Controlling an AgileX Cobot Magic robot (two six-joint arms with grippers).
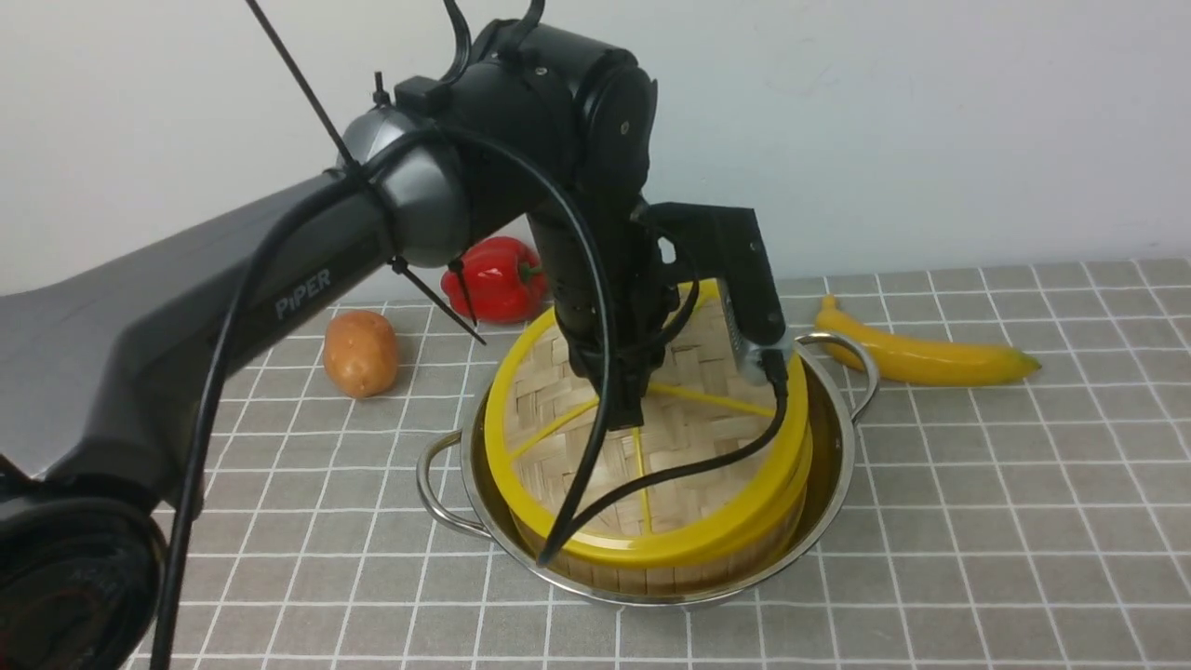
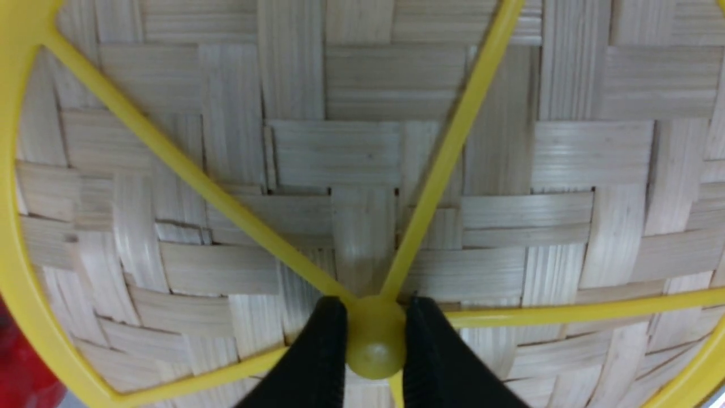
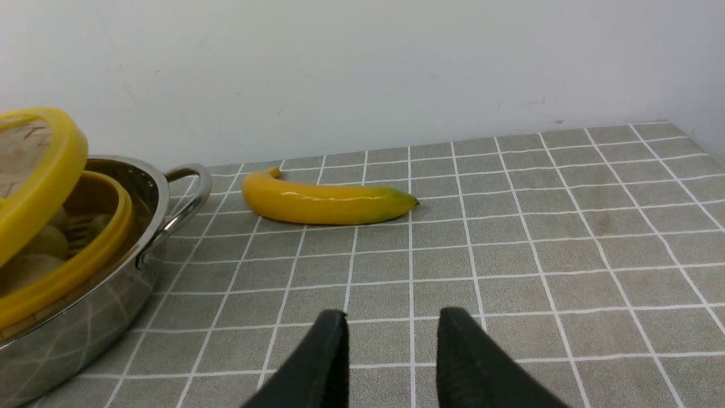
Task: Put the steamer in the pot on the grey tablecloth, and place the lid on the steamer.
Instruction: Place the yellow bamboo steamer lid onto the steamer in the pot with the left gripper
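Observation:
The steel pot [image 1: 831,484] stands on the grey tablecloth [image 1: 977,484], and the bamboo steamer [image 1: 707,569] sits inside it. The woven lid [image 1: 693,437] hangs tilted over the steamer, its far side raised. My left gripper [image 1: 633,409] comes down from above, shut on the lid's yellow central knob [image 2: 375,352]; in the left wrist view the left gripper [image 2: 375,334] has a black finger on each side of the knob, against the lid [image 2: 362,147]. My right gripper [image 3: 392,320] is open over bare cloth, right of the pot [image 3: 113,294], steamer [image 3: 85,260] and lid [image 3: 45,175].
A red pepper [image 1: 493,277] and a potato [image 1: 361,352] lie behind the pot on the left. A banana [image 1: 926,354] lies behind it on the right, near the handle. Pale round items [image 3: 34,260] sit inside the steamer. A white wall runs along the back.

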